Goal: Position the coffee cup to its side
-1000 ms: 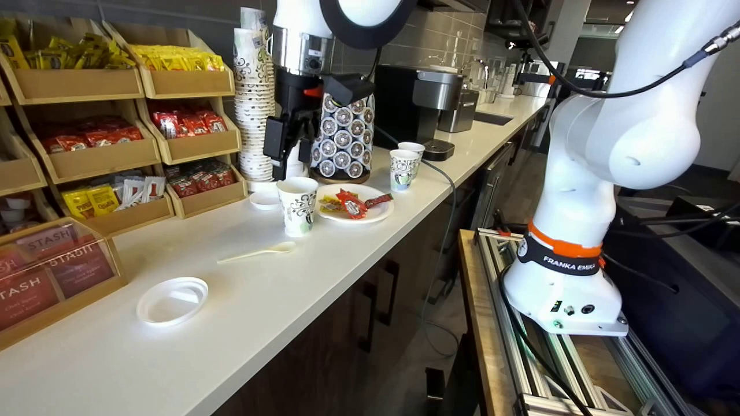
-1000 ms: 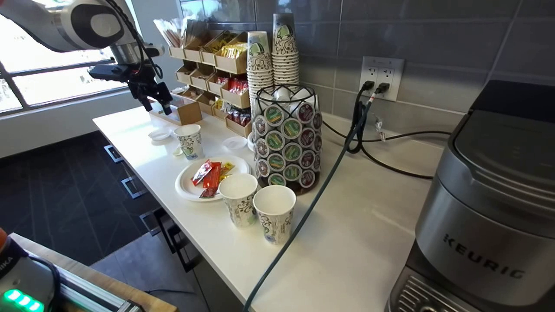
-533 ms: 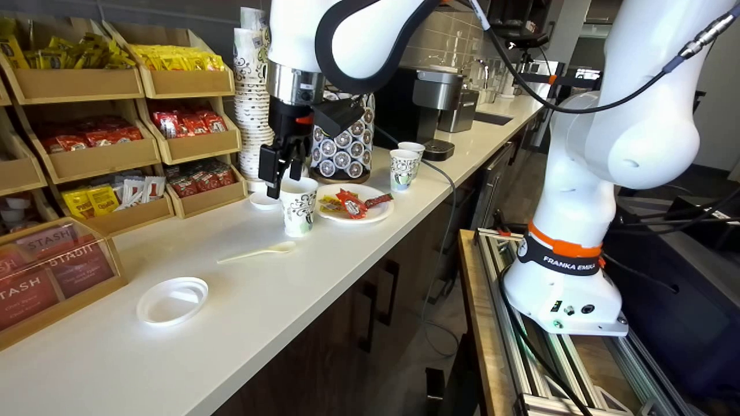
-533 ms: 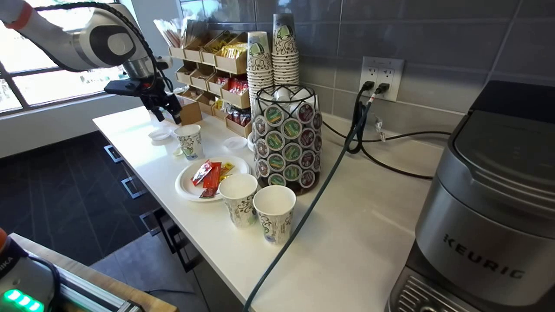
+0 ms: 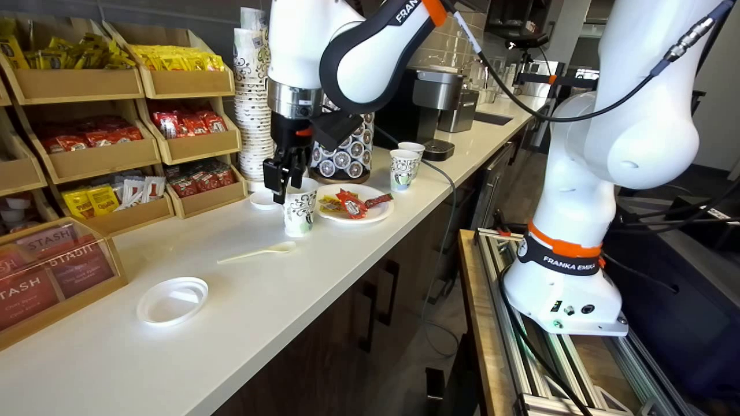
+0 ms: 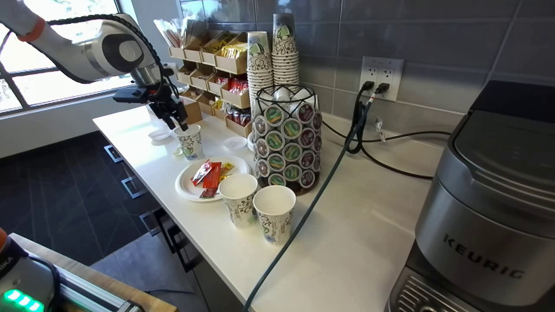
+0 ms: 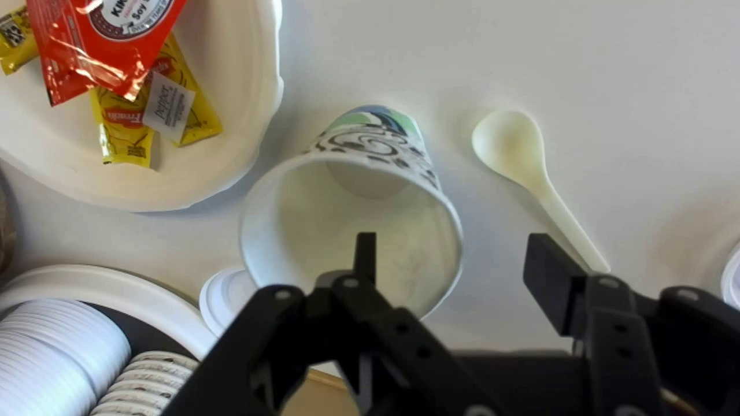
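Coffee cup (image 5: 300, 215) stands upright on the white counter (image 5: 237, 309) by tiled wall (image 6: 433, 37), gripper (image 7: 454, 254) partly open.

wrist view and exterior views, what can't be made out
Coffee cup: in the wrist view, a gripper finger hides part of its inside; whether it dips below the rim is unclear.
Soy sauce packet: cut off by the wrist view's top edge.
Pod carousel: in an exterior view, the robot arm hides its top.
Keurig coffee maker: cut off by an exterior view's right edge.
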### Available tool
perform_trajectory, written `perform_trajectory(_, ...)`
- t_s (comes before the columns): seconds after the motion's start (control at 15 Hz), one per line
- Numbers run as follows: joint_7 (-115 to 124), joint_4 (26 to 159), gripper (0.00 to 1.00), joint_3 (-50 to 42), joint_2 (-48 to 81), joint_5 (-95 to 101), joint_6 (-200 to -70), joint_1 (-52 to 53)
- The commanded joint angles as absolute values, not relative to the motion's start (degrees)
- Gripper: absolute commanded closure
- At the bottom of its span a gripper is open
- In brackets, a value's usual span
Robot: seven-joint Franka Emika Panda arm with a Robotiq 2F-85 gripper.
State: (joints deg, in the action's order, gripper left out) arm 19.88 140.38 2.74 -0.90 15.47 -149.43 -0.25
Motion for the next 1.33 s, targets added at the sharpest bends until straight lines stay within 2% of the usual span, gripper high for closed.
perform_trajectory(0.0, 22.9, 139.8, 0.43, 2.0, 0.4, 18.4, -150.3, -0.1)
perform_trajectory(0.07, 23.1, 139.7, 0.48, 1.9, 0.6, 18.6, -150.3, -0.1)
perform_trajectory(0.13, 23.4, 139.6, 0.64, 1.8, 0.7, 18.9, -150.2, 0.0)
perform_trajectory(0.2, 23.6, 139.6, 0.74, 1.8, 0.8, 18.9, -150.1, 0.0)
perform_trajectory(0.4, 23.4, 139.4, 0.97, 1.8, 0.3, 18.7, -149.3, 0.2)
perform_trajectory(0.47, 23.5, 139.3, 1.00, 1.8, -0.3, 18.8, -148.9, 0.2)
perform_trajectory(0.73, 21.1, 139.1, 0.99, 1.9, -4.4, 14.2, -145.9, 0.2)
perform_trajectory(0.93, 14.0, 139.8, 0.99, 1.6, -6.5, -0.6, -148.1, 1.3)
perform_trajectory(1.27, 4.8, 139.8, 0.99, -7.1, -5.9, -23.9, -150.4, 11.4)
